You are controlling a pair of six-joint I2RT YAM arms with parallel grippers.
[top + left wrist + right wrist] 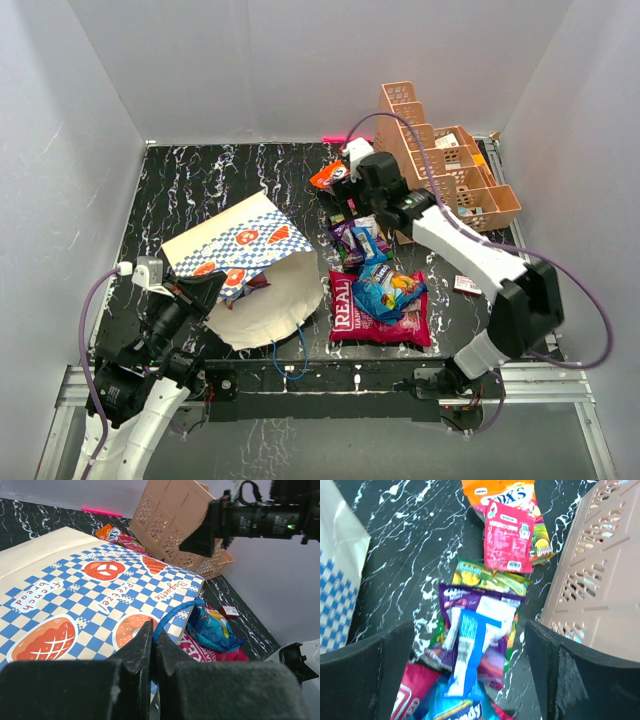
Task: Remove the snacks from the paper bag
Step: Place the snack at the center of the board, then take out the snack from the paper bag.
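Counting one paper bag (240,240) and roughly seven snacks (380,300) outside, we find left gripper (152,645) pinching its handle, right gripper (470,645) spread wide; overlaps hide some.

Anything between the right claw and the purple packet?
Yes. A blue-and-white packet lies lengthwise on top of the purple packet, directly under the open right claw. Nothing else visible is in the way.

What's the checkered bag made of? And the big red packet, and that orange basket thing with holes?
The paper bag looks like matte paper: it folds in flat creases and shows no shine. The big red packet seems to be foil or plastic film, crinkled and glossy. The orange rack is probably hard plastic, with stiff moulded walls and even holes.
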